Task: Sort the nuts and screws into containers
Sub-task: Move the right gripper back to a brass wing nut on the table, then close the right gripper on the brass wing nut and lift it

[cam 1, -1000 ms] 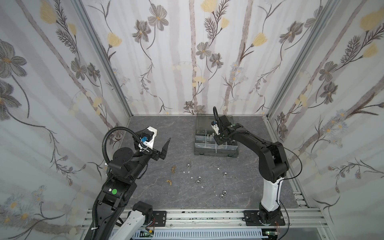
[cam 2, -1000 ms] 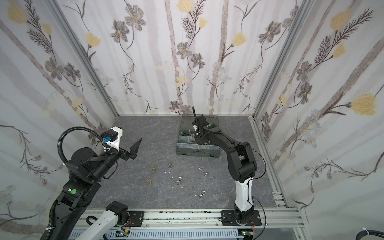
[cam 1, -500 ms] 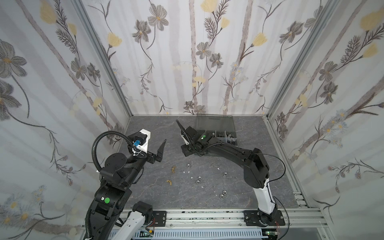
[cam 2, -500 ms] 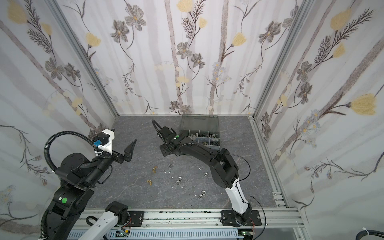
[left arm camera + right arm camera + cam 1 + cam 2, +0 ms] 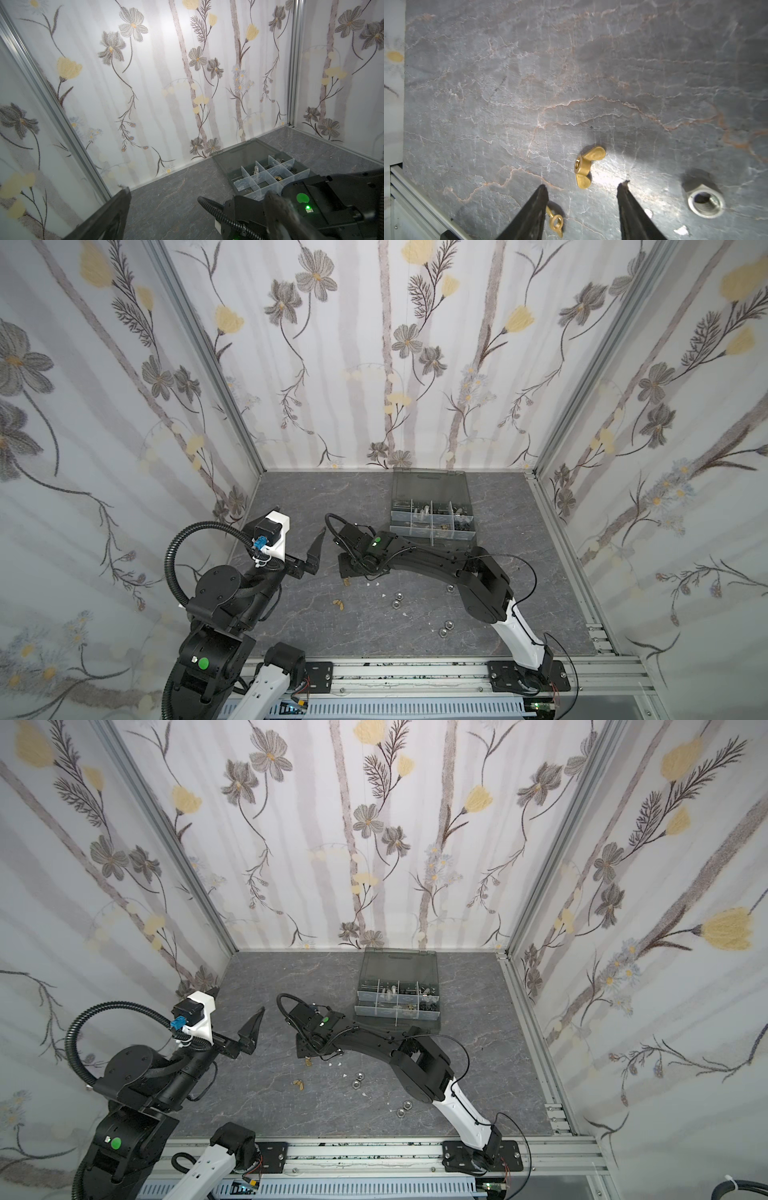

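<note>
Brass is what I look at now: a brass wing nut lies on the grey, veined table just ahead of the tips of my right pincer, roughly centred on the gap between them. A second ago this pincer hung over the organiser case at the far side, right of the middle. Since then it has swung left and toward the near side, and it has dropped low over the loose hardware. Its jaws stand apart with nothing between them, so I judge the last piece delivered and a fresh pick begun. A second brass wing nut lies close beside one finger, nearer and to the left. A silver hex nut sits apart to the right. Closing on the first wing nut must not sweep the second one along. More silver nuts wait further right and near, so the sorting is far from done. The compartments already hold pieces, though I cannot tell which kind lies where. My left pincer hovers raised on the left, jaws spread and empty. It has shifted only a little and takes no part yet.
</note>
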Robot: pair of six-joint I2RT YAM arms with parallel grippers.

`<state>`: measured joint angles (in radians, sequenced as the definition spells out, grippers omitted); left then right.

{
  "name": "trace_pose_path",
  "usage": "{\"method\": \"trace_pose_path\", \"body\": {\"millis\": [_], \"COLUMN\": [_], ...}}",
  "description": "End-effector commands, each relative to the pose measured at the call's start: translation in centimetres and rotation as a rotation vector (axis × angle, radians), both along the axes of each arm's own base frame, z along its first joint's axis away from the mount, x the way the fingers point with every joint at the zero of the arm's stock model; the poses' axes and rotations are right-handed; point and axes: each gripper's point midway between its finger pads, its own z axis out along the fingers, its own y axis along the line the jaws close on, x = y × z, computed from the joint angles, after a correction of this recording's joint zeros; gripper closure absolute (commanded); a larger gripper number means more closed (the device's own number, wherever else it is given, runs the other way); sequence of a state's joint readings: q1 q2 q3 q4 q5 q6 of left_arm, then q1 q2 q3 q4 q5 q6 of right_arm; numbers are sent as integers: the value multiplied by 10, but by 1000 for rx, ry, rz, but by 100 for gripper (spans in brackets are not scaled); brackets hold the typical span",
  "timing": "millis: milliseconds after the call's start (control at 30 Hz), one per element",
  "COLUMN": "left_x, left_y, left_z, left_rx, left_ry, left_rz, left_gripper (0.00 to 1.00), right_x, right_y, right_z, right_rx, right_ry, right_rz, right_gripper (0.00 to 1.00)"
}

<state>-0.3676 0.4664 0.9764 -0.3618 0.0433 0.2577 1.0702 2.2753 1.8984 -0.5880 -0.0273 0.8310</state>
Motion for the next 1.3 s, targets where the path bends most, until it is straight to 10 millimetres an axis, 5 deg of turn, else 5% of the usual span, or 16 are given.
{"method": "trace_pose_path", "body": {"millis": [0, 433, 700, 1000, 1267], "left_x": [-3, -15, -17, -18, -18], "left_y": [3, 2, 0, 1, 2], "left_z": [4, -2, -3, -4, -2], "left_rx": [-11, 17, 26, 37, 42], "left_ry": [-30, -63, -66, -70, -72], "left_rz": [8, -8, -18, -16, -7], "left_gripper": [0, 0, 0, 0, 0], "right_x": [-3, -1, -1, -15, -3], "right_y": [6, 0, -2, -25, -43], "right_z": [-8, -43, -58, -75, -54], "right_rx": [6, -103, -145, -291, -367], "right_ry": [41, 40, 35, 30, -75], "right_rz": [-45, -83, -58, 49, 103], "right_gripper": [47, 53, 71, 78, 89]}}
